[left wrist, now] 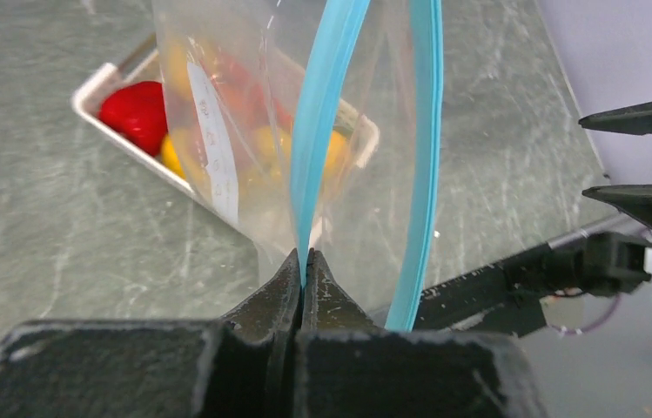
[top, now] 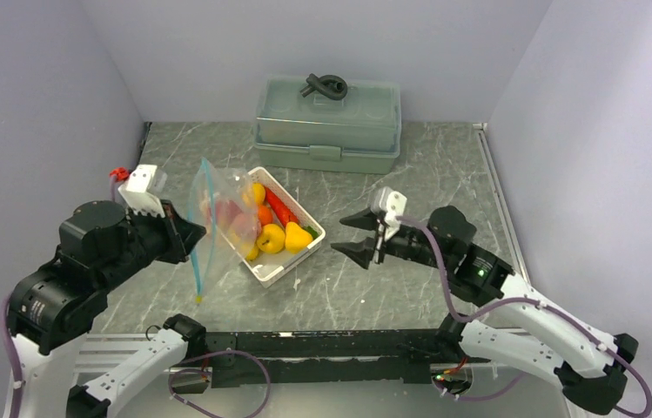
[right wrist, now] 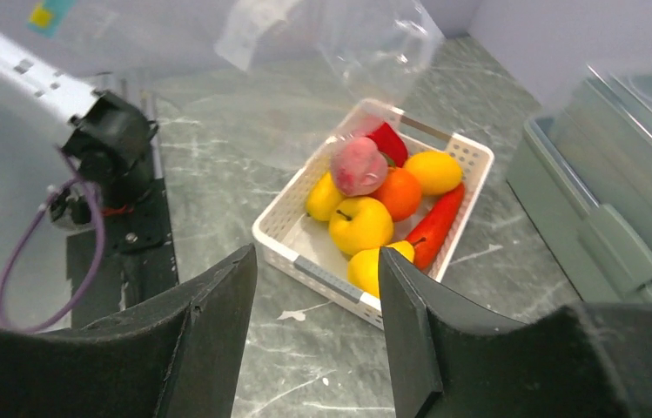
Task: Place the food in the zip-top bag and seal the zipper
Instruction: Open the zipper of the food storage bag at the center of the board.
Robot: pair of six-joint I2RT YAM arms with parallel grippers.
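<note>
My left gripper (top: 190,237) (left wrist: 305,254) is shut on one side of the zipper (left wrist: 320,131), the teal-blue strip of the clear zip-top bag (top: 218,222) (left wrist: 244,148). The bag hangs lifted, its mouth open, over the left end of the white lattice basket (top: 292,261) (right wrist: 305,252). The food (top: 274,231) (right wrist: 366,196) lies in the basket: yellow, orange, pinkish-red and red pieces. The bag (right wrist: 366,39) looks empty in the right wrist view. My right gripper (top: 350,235) (right wrist: 318,261) is open and empty, above the table right of the basket.
A grey-green lidded box (top: 328,122) (right wrist: 618,183) stands at the back, behind the basket. Grey walls close in the table on the left, back and right. The arm bases and a black rail (top: 322,344) line the near edge.
</note>
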